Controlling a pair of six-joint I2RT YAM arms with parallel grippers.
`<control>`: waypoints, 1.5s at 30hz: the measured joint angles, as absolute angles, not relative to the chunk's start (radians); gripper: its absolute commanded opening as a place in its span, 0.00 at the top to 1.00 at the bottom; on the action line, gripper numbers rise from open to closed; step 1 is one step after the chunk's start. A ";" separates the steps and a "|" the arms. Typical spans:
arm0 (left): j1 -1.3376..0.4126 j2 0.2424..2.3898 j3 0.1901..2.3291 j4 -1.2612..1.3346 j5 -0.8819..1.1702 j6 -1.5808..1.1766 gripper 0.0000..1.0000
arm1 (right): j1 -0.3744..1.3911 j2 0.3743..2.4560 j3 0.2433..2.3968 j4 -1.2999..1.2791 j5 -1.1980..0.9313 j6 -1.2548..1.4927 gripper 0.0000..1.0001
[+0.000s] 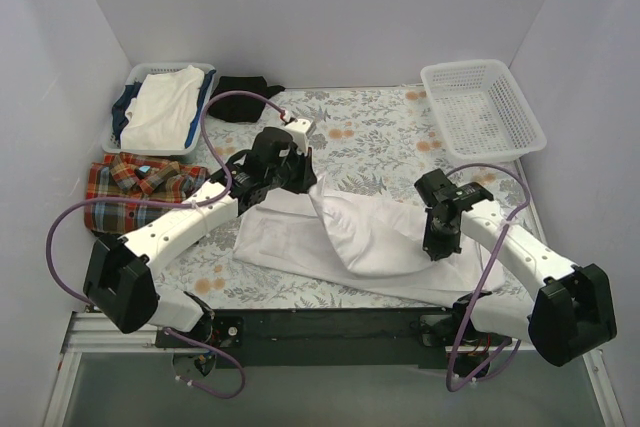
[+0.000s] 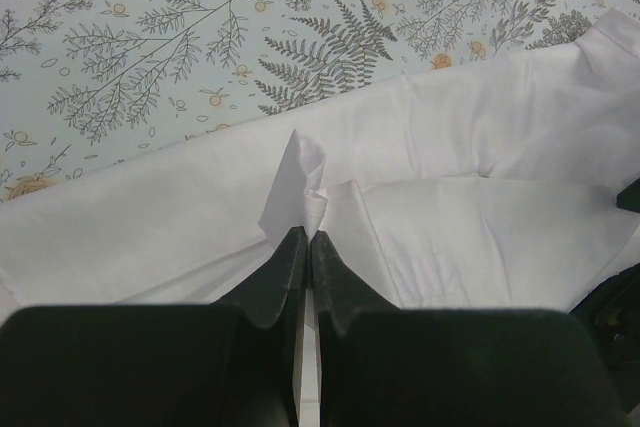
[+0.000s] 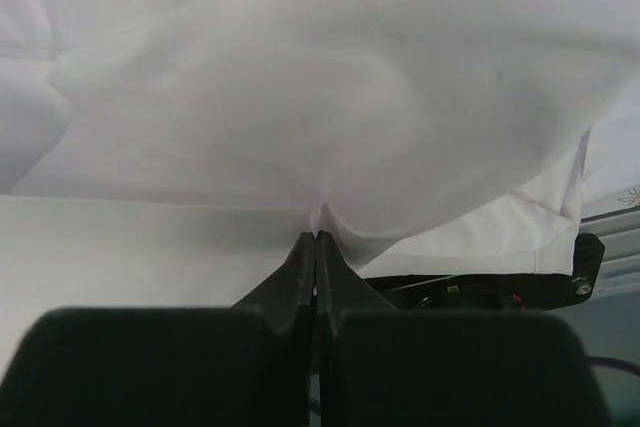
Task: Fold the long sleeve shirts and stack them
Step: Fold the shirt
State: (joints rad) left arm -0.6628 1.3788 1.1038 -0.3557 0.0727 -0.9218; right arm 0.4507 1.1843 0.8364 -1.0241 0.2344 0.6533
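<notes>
The white shirt [image 1: 350, 232] lies partly folded across the middle of the table, one layer lifted between both arms. My left gripper [image 1: 305, 179] is shut on a pinched peak of the white shirt's [image 2: 470, 157] cloth at its far left part; the left gripper [image 2: 308, 239] shows the fabric between its tips. My right gripper [image 1: 436, 247] is shut on the shirt's near right edge, and in the right wrist view the white shirt [image 3: 300, 77] hangs raised above the right gripper [image 3: 318, 239]. The plaid shirt [image 1: 135, 187] lies folded at the left of the table.
A bin [image 1: 125, 97] at the back left holds white and blue clothes. A small black garment [image 1: 243, 97] lies beside it. An empty white basket [image 1: 485, 112] stands at the back right. The table's near edge is a black rail [image 1: 330, 325].
</notes>
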 measured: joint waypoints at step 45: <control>-0.663 1.494 1.166 -0.247 0.090 -0.946 1.00 | 0.451 1.168 0.650 -0.894 0.082 0.625 0.55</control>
State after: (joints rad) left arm -0.6628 1.4937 1.1660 -0.2470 0.0898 -0.9463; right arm 0.4507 1.1683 0.6498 -0.8936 0.0818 0.6250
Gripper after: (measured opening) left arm 0.020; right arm 0.416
